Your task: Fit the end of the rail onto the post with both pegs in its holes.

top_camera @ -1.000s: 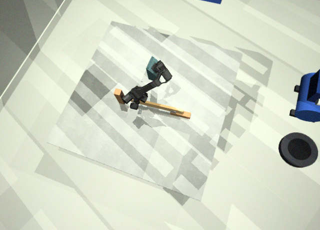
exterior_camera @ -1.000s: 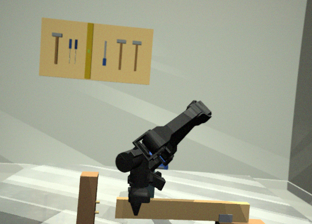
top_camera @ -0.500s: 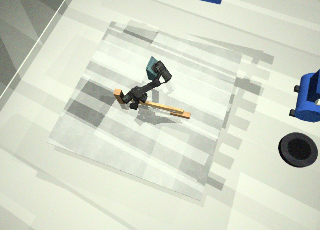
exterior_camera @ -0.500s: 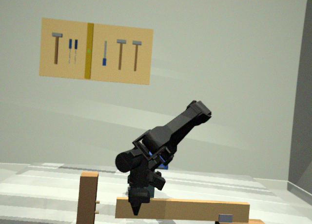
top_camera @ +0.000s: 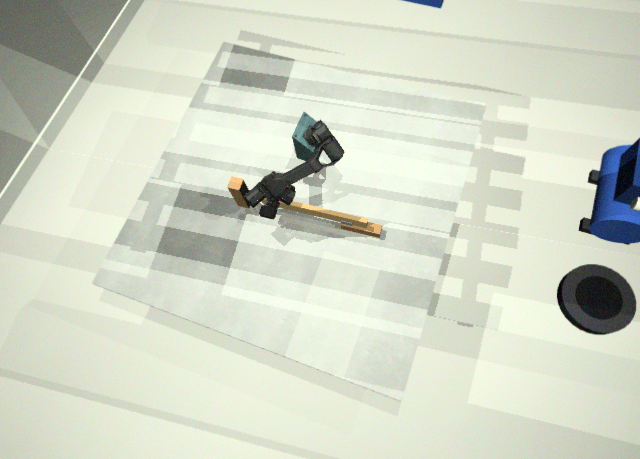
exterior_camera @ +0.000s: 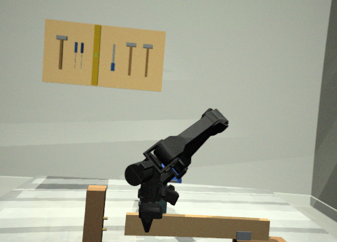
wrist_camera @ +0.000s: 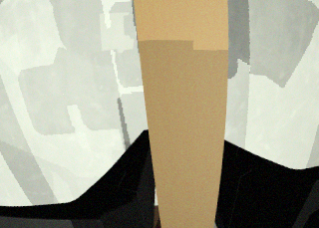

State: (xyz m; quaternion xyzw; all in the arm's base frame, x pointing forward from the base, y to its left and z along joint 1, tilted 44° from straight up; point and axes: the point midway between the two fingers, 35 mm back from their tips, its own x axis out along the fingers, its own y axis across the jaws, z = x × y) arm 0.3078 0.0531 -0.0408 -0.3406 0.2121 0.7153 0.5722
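Observation:
The wooden rail (top_camera: pixel 325 212) (exterior_camera: pixel 204 225) (wrist_camera: pixel 184 89) is raised off the table at its post end and looks nearly level. Its far end is at the grey bracket (exterior_camera: pixel 243 235) on the low footboard block (top_camera: pixel 375 230) (exterior_camera: pixel 277 238). The upright post (top_camera: pixel 236 188) (exterior_camera: pixel 93 212) stands left of the rail in the exterior view. Its upper peg (exterior_camera: pixel 106 218) and lower peg (exterior_camera: pixel 105 229) point at the rail's end, with a visible gap between peg tips and rail. My gripper (exterior_camera: pixel 147 229) (wrist_camera: pixel 169 135) is shut on the rail near that end. The two holes are hidden.
The arm's teal base block (top_camera: pixel 303 139) stands behind the rail. A tool board (exterior_camera: pixel 130 59) hangs on the far wall. A blue machine (top_camera: pixel 615 201) and a round black object (top_camera: pixel 598 298) are at the right, beyond the pale mat (top_camera: pixel 330 289).

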